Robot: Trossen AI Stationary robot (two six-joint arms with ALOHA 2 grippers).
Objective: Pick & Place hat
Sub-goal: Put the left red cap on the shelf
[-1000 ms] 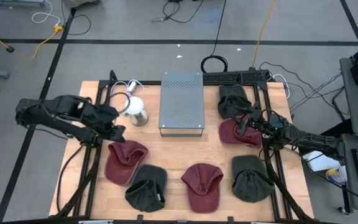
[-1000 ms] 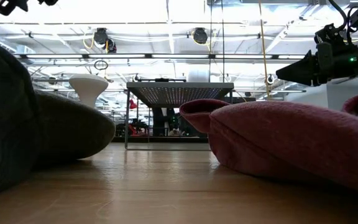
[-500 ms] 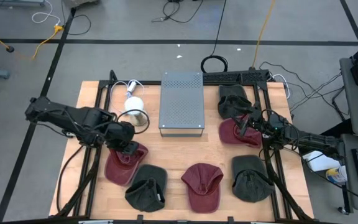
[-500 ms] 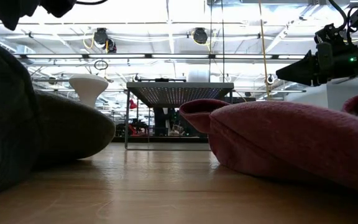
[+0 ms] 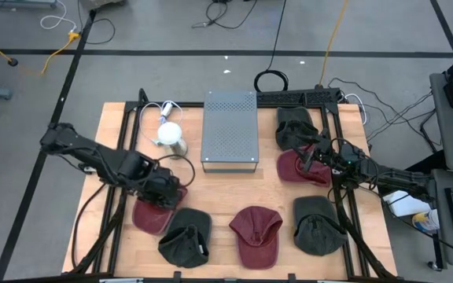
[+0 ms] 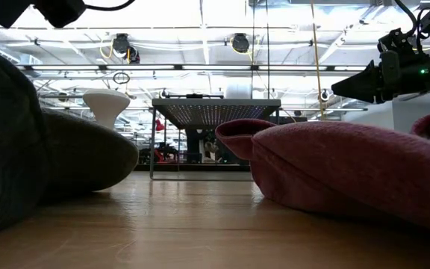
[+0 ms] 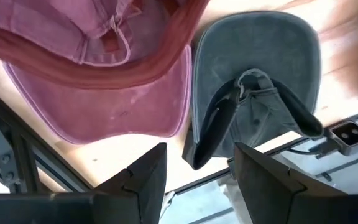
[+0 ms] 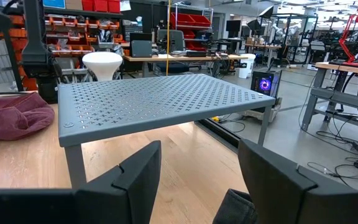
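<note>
Several hats lie on the wooden table, maroon and dark grey. My left gripper (image 5: 166, 191) (image 7: 199, 152) hangs open, pointing steeply down, just above the near-left maroon hat (image 5: 151, 212) (image 7: 104, 93). It touches nothing. A dark grey hat (image 5: 185, 236) (image 7: 253, 74) lies beside that maroon one, nearer the front edge. My right gripper (image 5: 307, 159) (image 8: 197, 149) waits open and level at the right, over another maroon hat (image 5: 293, 169). In the low view only part of my left arm (image 6: 51, 9) shows, at the top.
A grey perforated metal stand (image 5: 230, 130) (image 8: 160, 99) sits at the far middle, with a white dome-shaped form (image 5: 171, 135) to its left. More hats lie near the front: maroon (image 5: 256, 234), dark grey (image 5: 317, 224), and dark grey at far right (image 5: 293, 126). Black frame rails run along both sides.
My left gripper has swung toward the table's near edge and right, come down and tipped more steeply downward. It now stands over the near-left maroon hat, still open. The hats have not moved.
</note>
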